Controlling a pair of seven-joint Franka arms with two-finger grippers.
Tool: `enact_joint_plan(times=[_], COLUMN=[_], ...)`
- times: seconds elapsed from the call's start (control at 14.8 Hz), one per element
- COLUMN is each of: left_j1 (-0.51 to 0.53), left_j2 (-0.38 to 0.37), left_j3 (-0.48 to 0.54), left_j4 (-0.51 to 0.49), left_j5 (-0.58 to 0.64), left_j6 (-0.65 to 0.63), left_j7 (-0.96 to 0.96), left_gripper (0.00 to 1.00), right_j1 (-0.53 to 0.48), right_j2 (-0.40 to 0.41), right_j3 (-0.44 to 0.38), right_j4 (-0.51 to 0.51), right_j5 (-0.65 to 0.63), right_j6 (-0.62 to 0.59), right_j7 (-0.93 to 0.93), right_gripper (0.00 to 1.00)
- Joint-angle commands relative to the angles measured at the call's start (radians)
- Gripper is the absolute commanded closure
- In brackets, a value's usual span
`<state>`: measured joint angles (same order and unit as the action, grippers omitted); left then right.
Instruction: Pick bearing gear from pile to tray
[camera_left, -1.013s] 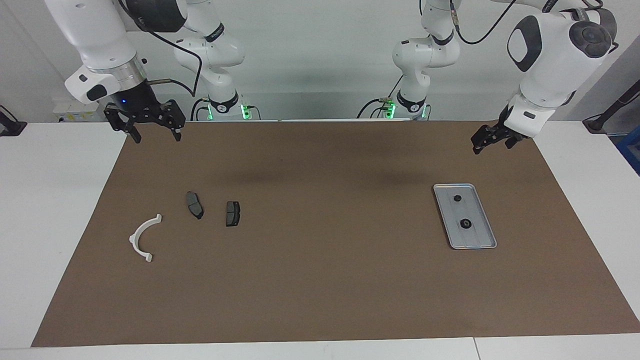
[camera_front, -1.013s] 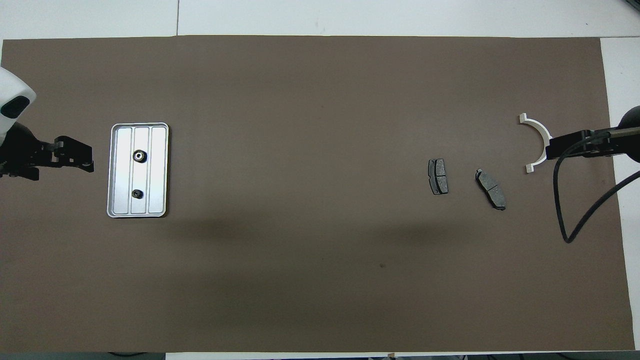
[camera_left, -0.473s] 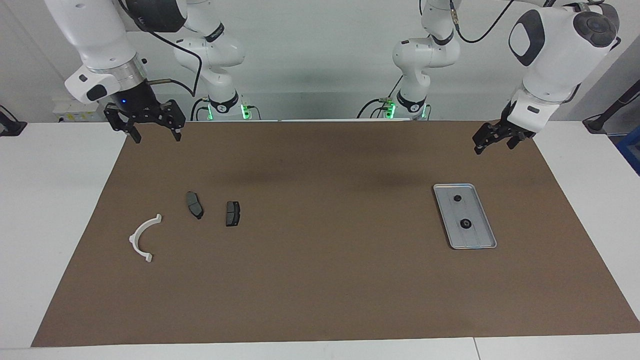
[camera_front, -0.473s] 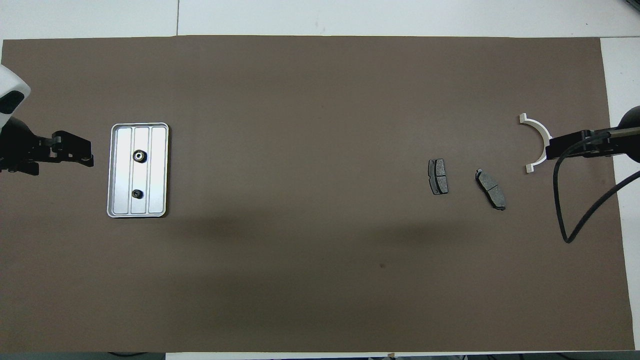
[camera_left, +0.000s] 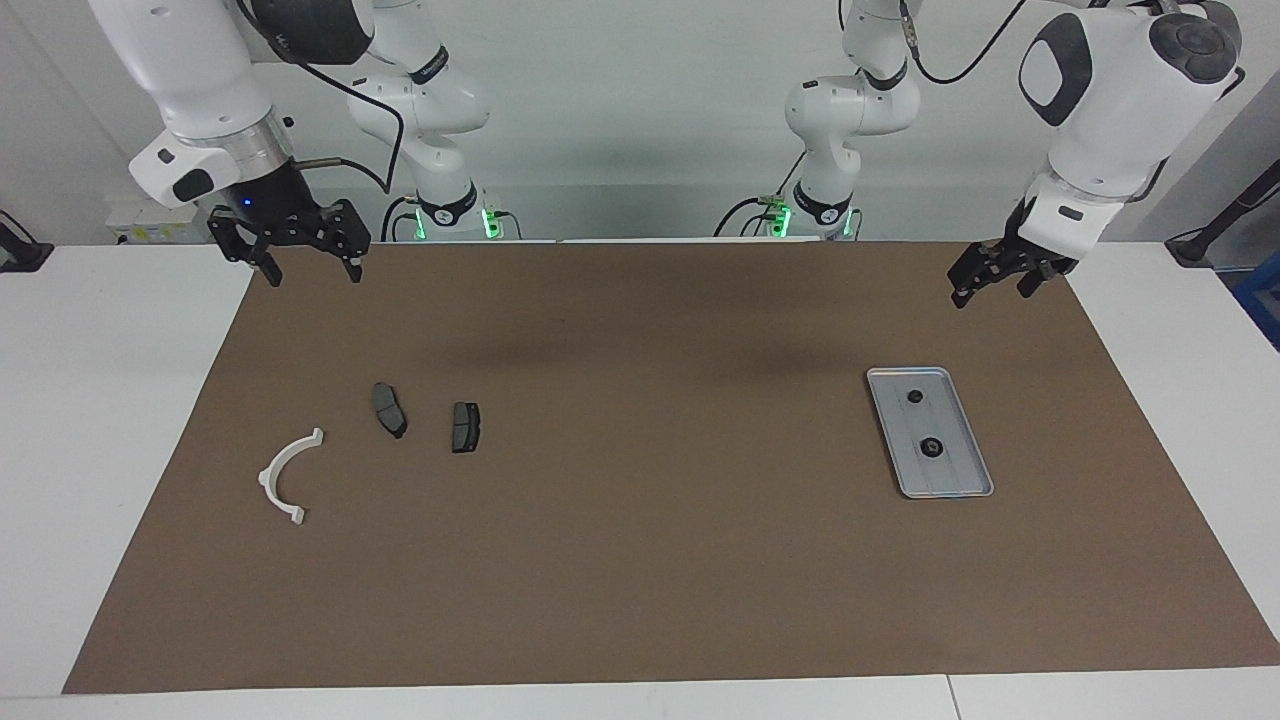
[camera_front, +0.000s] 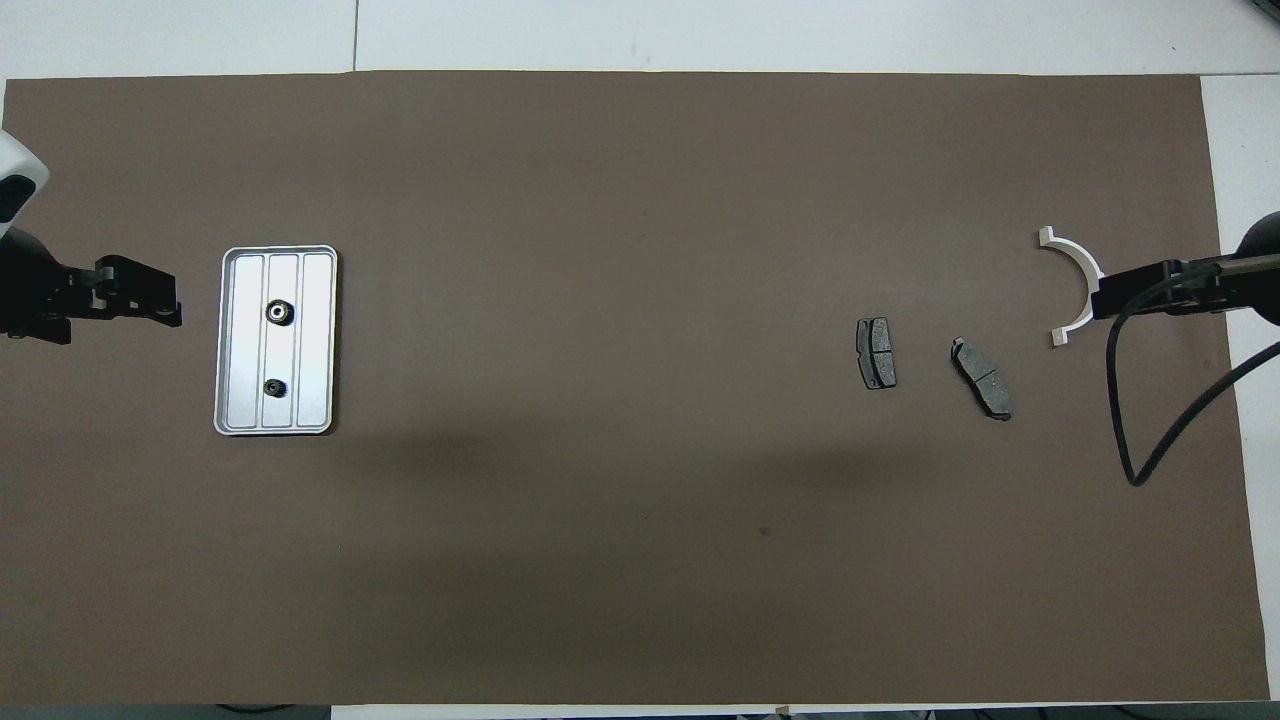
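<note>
The silver-grey tray (camera_left: 957, 472) lies toward the left arm's end of the table and also shows in the overhead view (camera_front: 308, 400). Two small black round pieces (camera_left: 914, 397) (camera_left: 931, 448) sit in it. The pile lies toward the right arm's end: a white curved arc (camera_left: 283, 477) and two dark brake pads (camera_left: 389, 410) (camera_left: 465, 427). My left gripper (camera_left: 988, 293) is open and empty, in the air beside the tray, over the mat's edge. My right gripper (camera_left: 312, 272) is open and empty, in the air over the mat's edge, right beside the white arc.
A brown mat (camera_left: 650, 560) covers most of the white table (camera_left: 100, 420). The right arm's black cable (camera_front: 1130, 440) hangs over the mat's edge beside the white arc (camera_front: 1078, 270).
My left gripper has risen a little and shifted a little sideways. The right arm and all parts have not moved.
</note>
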<state>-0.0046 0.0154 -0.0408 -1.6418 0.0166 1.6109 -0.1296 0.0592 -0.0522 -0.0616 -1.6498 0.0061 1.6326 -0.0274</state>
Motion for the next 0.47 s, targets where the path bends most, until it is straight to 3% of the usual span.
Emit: enact_joint_plan(times=[0.0, 0.41], left_j1=[-0.006, -0.006], left_j2=[-0.009, -0.009], left_j3=[0.004, 0.01], left_j4=[0.019, 0.019], left_j5=[-0.007, -0.009], left_j6=[-0.014, -0.04], left_j7=[0.011, 0.013], left_gripper=[0.0, 0.0], right_j1=[-0.013, -0.025], right_j2=[-0.009, -0.011], right_j3=[0.003, 0.003], right_j4=[-0.007, -0.008], right_j5=[0.006, 0.006], right_j6=[0.02, 0.016], right_j7=[0.014, 0.014], right_gripper=[0.0, 0.0])
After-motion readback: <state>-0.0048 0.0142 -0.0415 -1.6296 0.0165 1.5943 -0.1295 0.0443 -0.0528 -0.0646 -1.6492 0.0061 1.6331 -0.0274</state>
